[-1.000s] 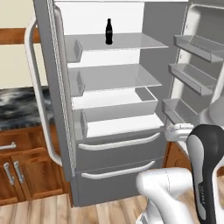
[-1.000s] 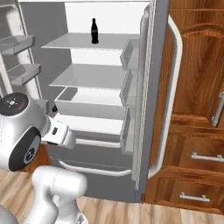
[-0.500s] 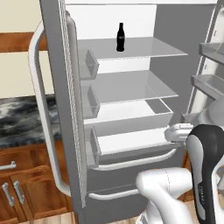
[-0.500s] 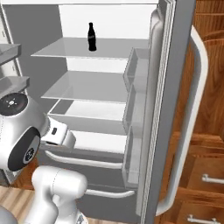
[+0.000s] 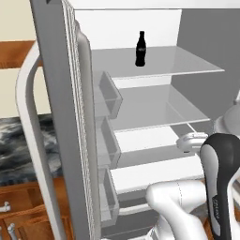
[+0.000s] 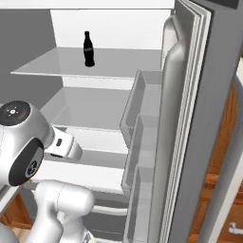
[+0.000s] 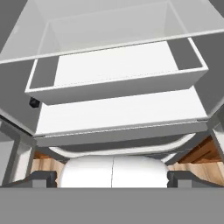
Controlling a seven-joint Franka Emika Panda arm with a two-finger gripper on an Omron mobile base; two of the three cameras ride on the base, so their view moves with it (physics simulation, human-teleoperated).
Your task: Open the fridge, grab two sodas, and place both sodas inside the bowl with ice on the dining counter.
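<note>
**One soda on the top shelf, arm low at the open fridge**

One tall grey fridge (image 5: 56, 117) takes up most of both base views, standing open with its white interior exposed. In the left base view its left door swings out toward the camera, edge on, with a long white curved handle (image 5: 28, 140) on the outer face and clear bins (image 5: 107, 140) stacked down the inner face. In the right base view the right door (image 6: 199, 118) stands open the same way, its own bins facing the shelves. Brown wooden cabinets (image 5: 23, 215) sit low beside the fridge, under a dark marbled countertop (image 5: 18, 145).

Inside, glass shelves step down to a white drawer (image 7: 118, 70), which the hand view looks into from above and in front.

The white arm (image 5: 187, 206) rises in front of the lower shelves. The gripper (image 7: 113, 177) shows in the hand view as two dark finger tips set far apart at the bottom corners; the jaws stand fully spread and hold nothing.

Smallest is a single black soda bottle (image 5: 140, 48), upright on the top shelf, well above the gripper and apart from it.
</note>
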